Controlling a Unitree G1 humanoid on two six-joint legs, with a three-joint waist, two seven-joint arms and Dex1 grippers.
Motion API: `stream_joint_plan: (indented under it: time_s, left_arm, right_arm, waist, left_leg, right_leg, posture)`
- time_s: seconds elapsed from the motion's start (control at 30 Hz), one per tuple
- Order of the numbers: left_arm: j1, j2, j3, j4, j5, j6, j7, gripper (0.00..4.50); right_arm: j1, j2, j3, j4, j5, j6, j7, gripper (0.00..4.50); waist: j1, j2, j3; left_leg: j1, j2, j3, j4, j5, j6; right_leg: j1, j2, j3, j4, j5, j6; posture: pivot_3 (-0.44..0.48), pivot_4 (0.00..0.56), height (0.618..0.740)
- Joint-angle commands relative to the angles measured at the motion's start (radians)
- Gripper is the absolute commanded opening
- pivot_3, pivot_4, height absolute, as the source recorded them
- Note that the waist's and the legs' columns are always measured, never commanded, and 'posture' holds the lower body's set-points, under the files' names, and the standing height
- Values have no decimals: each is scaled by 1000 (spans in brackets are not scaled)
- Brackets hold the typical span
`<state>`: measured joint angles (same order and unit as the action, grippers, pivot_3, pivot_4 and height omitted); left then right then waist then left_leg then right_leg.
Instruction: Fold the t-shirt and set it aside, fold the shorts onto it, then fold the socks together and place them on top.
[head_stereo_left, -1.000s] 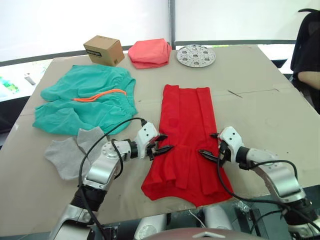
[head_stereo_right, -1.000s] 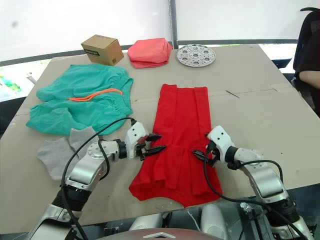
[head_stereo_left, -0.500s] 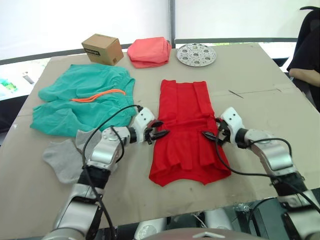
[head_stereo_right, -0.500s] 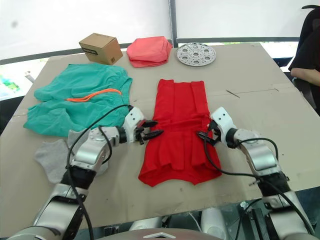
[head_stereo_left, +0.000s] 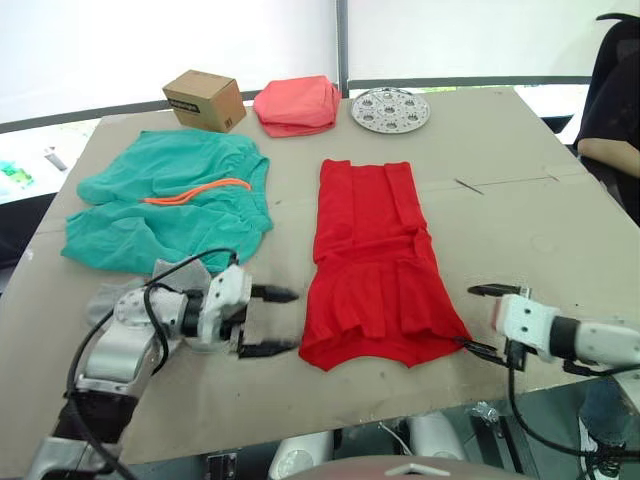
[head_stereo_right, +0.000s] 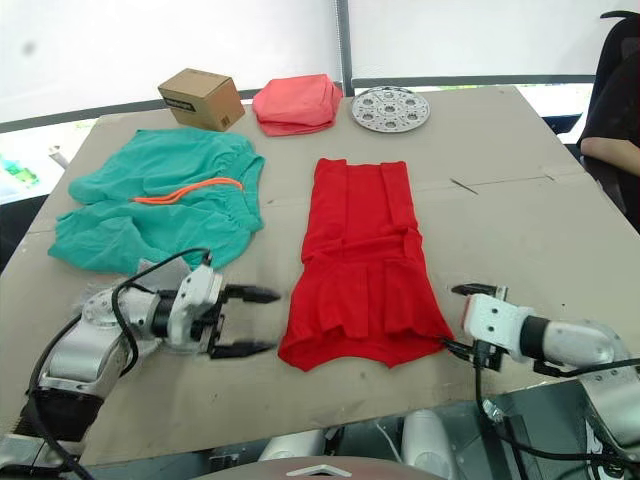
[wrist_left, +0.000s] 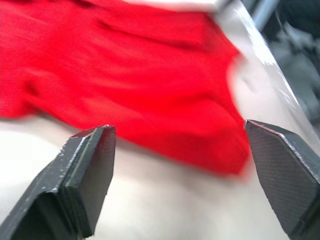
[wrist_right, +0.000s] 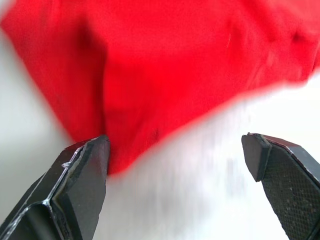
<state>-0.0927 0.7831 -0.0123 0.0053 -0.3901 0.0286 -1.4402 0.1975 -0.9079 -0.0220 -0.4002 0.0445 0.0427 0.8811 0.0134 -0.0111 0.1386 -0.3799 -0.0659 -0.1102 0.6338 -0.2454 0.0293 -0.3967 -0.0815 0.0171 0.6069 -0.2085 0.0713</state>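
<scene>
A: Nearest first. How do the pincers stand?

B: The left pincer (head_stereo_left: 272, 321) has its fingers spread wide apart and holds nothing. It sits low over the worktop (head_stereo_left: 520, 215), just beside the near left corner of the t-shirt (head_stereo_left: 372, 265), tips pointing at the cloth but apart from it.

A: And the right?

B: The right pincer (head_stereo_left: 482, 319) is also wide apart and empty, beside the t-shirt's near right corner. In the right wrist view one finger (wrist_right: 80, 190) lies close against the red hem; I cannot tell if it touches.

A: How does the t-shirt lie?

B: Flat in the middle of the worktop as a long strip, sides folded in, with a rumpled ridge across it halfway.

A: What's on the left?

B: The socks (head_stereo_left: 165, 272), partly hidden behind the left arm. Beyond them the shorts (head_stereo_left: 165, 205) are spread out, orange drawstring on top.

A: Any containers?

B: At the far edge, a closed cardboard box (head_stereo_left: 205, 100); its contents are not visible. Beside it are a folded pink cloth (head_stereo_left: 297, 104) and a round dimpled tray (head_stereo_left: 390, 109).
</scene>
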Motion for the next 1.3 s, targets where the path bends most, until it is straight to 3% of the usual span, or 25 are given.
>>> stream_joint_plan:
  time_s: [0.03,0.2,0.47,0.7,1.07,1.17,1.23,1.3]
  left_arm:
    - [-32,-20,11,132,77,-259,-9,4469]
    - [-70,-47,-2,291,135,-540,-18,4469]
    - [-110,-147,-76,335,175,-747,23,4469]
    - [-156,-175,-114,307,173,-740,89,4469]
    - [-154,-148,-139,270,150,-755,93,4469]
    - [-148,-141,-146,259,139,-735,93,3696]
    - [-141,-137,-152,250,134,-722,89,2720]
    - [-136,-132,-156,244,132,-716,87,2012]
  right_arm:
    - [35,-54,-75,74,-84,-225,-18,4500]
    - [90,-82,-94,115,-125,-364,-22,4500]
    - [67,5,-22,119,-244,-439,-123,4500]
    - [29,72,59,96,-279,-457,-141,4500]
    - [7,70,102,123,-314,-515,-160,4500]
    - [16,45,113,127,-321,-552,-143,3685]
    - [3,31,133,133,-314,-566,-123,2619]
    - [-21,20,159,142,-308,-578,-100,1904]
  waist:
    - [3,1,0]
    - [2,-1,0]
    - [-1,-6,-3]
    - [-9,-8,-4]
    - [-9,-8,-4]
    - [-9,-8,-4]
    - [-9,-8,-4]
    - [-11,-7,-4]
  left_leg:
    - [0,0,0,0,0,0]
    - [0,0,1,0,0,0]
    - [1,0,1,0,0,1]
    - [3,1,3,0,0,1]
    - [3,2,3,0,0,1]
    - [3,1,3,0,0,1]
    - [3,1,3,0,0,1]
    - [3,1,3,0,0,1]
  right_leg:
    - [0,0,0,0,0,0]
    - [0,0,0,0,0,-1]
    - [1,0,0,0,0,-1]
    - [1,2,2,2,1,0]
    - [1,3,1,2,3,3]
    - [1,3,1,2,2,3]
    - [1,3,1,2,3,3]
    - [1,3,1,2,3,3]
  posture:
    - [0,150,740]
    - [0,150,740]
    - [0,150,740]
    - [0,150,740]
    - [0,150,740]
    - [0,150,740]
    - [0,150,740]
    - [0,150,740]
